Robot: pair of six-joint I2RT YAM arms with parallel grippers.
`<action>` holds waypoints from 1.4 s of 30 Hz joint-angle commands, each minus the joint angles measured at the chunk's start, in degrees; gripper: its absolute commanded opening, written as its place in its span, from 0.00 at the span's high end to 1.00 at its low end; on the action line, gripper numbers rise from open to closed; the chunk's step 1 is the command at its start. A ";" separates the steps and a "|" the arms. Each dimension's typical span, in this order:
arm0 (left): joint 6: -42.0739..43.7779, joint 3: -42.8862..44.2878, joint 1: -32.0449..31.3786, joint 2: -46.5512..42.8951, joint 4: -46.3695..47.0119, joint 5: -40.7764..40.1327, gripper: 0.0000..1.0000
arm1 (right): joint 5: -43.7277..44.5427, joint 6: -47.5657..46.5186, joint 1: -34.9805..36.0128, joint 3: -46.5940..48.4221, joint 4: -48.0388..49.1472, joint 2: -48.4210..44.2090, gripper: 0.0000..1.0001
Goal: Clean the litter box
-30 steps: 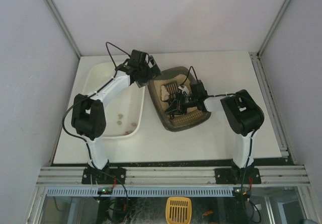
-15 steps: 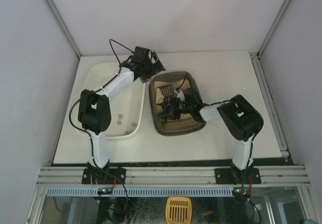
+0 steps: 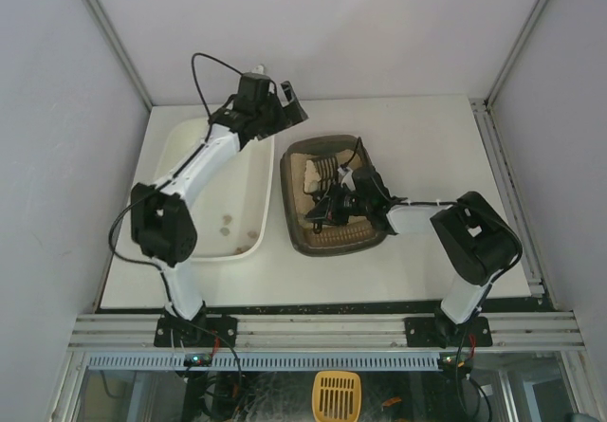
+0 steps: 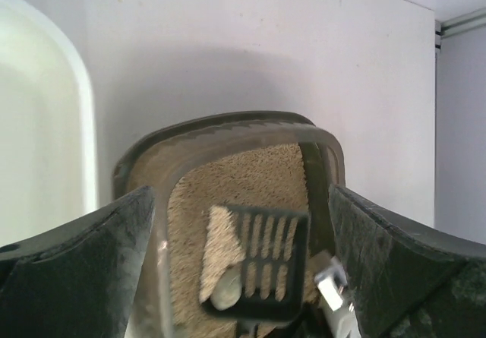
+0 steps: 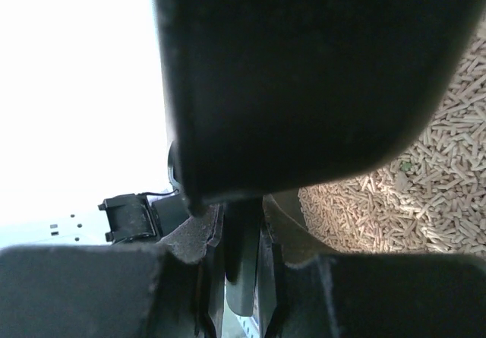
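The dark grey-brown litter box (image 3: pixel 296 235) with beige litter sits mid-table; its far rim shows in the left wrist view (image 4: pixel 228 122). My right gripper (image 3: pixel 329 206) is low inside the box, shut on the handle (image 5: pixel 243 254) of a black slotted scoop (image 3: pixel 321 168). The scoop (image 4: pixel 266 251) is held above the litter with a pale lump (image 4: pixel 225 292) and some litter at its left corner. My left gripper (image 3: pixel 278 107) is open and empty, above the table just beyond the box's far-left corner; its fingers (image 4: pixel 83 277) frame the box.
A larger glossy white tray (image 3: pixel 180 156) stands left of the litter box, with a few small brown lumps (image 3: pixel 228 220) near its front. White walls enclose the table on three sides. A yellow scoop (image 3: pixel 337 395) lies below the front rail.
The litter box went from skewed to straight and sits a little further left. My left gripper has risen near the box's far-left corner. The right arm still holds the scoop.
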 commanded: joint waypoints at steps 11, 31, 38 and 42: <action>37.55 -2.79 0.72 -37.85 -18.46 -26.60 0.00 | -7.83 -7.49 -6.90 1.39 0.34 -4.90 1.00; 52.00 -29.28 6.27 -62.64 -32.08 -16.26 0.00 | -22.11 26.74 -10.77 -12.25 52.39 0.39 1.00; 52.37 -32.25 10.28 -64.25 -33.27 -7.86 0.00 | -20.02 28.56 -8.20 -17.44 58.87 1.83 1.00; 52.16 -32.54 10.95 -64.42 -33.43 -7.39 0.00 | -16.37 30.19 -12.03 -22.30 62.72 2.08 1.00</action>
